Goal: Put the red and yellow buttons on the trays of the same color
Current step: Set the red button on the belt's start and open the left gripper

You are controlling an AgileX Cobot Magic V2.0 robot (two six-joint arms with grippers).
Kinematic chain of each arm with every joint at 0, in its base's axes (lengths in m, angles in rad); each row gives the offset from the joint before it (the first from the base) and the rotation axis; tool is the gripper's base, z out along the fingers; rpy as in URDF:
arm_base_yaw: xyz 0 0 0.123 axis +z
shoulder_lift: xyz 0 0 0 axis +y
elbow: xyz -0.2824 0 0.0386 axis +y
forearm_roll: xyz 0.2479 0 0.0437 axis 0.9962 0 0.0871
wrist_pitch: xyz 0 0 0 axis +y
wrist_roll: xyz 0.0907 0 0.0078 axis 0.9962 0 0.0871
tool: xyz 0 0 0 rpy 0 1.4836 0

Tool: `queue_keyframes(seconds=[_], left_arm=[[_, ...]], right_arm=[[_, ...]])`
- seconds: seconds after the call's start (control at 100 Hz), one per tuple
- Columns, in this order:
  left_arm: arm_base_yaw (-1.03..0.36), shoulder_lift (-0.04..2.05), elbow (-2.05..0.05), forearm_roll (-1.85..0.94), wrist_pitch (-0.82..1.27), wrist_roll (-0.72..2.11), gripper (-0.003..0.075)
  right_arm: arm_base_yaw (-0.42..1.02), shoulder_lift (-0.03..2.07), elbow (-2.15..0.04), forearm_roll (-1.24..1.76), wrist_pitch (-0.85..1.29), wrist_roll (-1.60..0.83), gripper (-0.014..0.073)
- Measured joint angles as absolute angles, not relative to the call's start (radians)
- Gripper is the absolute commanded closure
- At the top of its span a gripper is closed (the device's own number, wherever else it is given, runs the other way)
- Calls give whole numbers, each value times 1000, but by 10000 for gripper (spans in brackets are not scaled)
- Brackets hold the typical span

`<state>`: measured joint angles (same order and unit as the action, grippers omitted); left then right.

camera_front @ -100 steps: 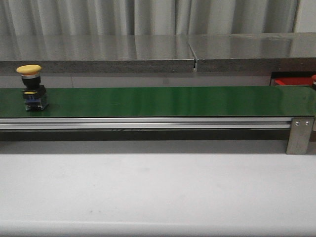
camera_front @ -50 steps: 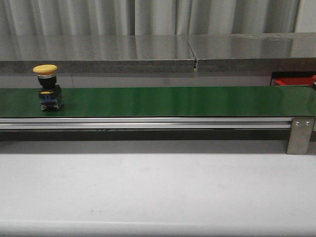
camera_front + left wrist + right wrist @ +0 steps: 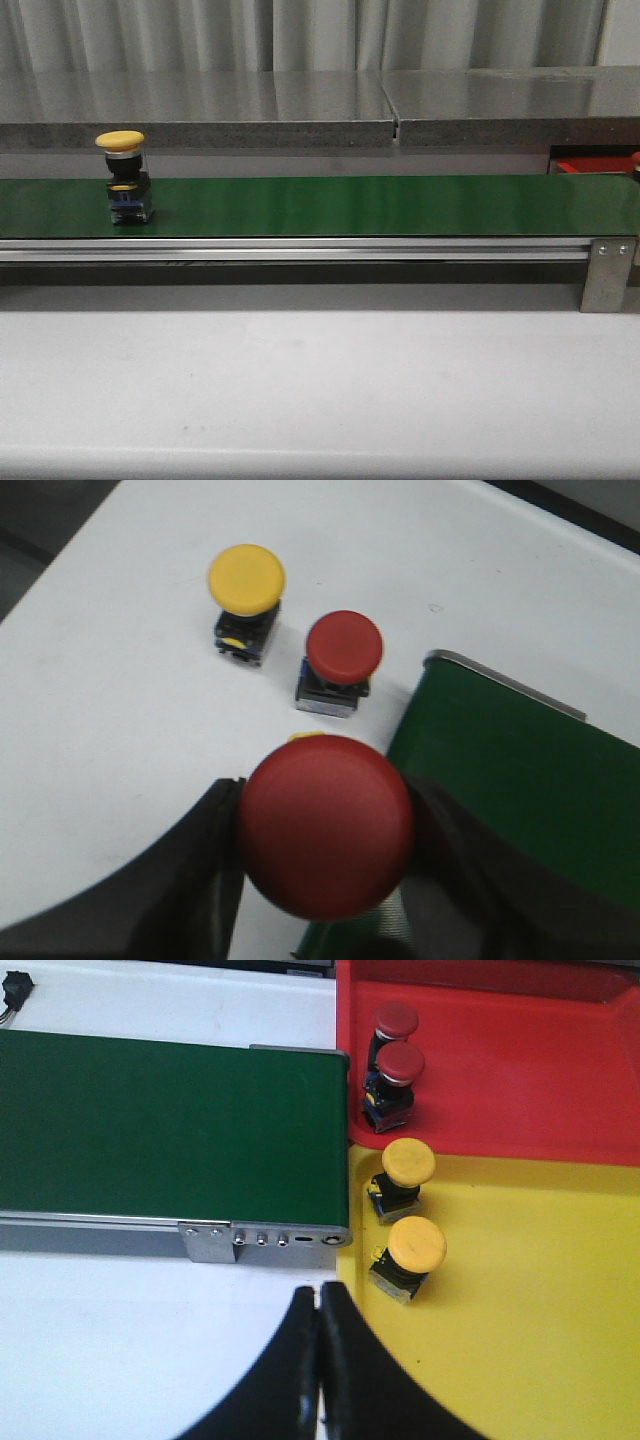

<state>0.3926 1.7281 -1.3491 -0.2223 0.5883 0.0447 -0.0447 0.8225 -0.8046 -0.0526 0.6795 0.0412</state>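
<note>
A red button [image 3: 326, 825] is clamped between the fingers of the left gripper [image 3: 326, 880]; beyond it, a yellow button [image 3: 245, 600] and another red button [image 3: 340, 660] stand on a white table [image 3: 110, 720], beside a green belt [image 3: 500, 800]. The right gripper [image 3: 320, 1360] is pressed together, empty. Just beyond it, two yellow buttons [image 3: 405, 1245] are seen on a yellow tray [image 3: 540, 1300]; farther off, two red ones [image 3: 390, 1060] on a red tray [image 3: 520, 1070].

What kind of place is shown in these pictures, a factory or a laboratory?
Probably a laboratory bench set up like a sorting line. A green conveyor belt carries a yellow button, a red tray and a yellow tray sit at its end, and plain curtains hang behind.
</note>
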Motion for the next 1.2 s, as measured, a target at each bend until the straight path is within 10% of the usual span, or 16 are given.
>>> queue_keyframes(seconds=[0.59,0.86,1.2], left_arm=[[293,1752,-1322,-220,579,45,541],[293,1764,-1322,-224,594,45,171],[233,1692,-1322,-224,590,45,175]], right_arm=[[-45,823,-805,-53,679,41,662],[-45,823,-805,-53,679,41,662],[-45,823,-805,-53,679,41,662]])
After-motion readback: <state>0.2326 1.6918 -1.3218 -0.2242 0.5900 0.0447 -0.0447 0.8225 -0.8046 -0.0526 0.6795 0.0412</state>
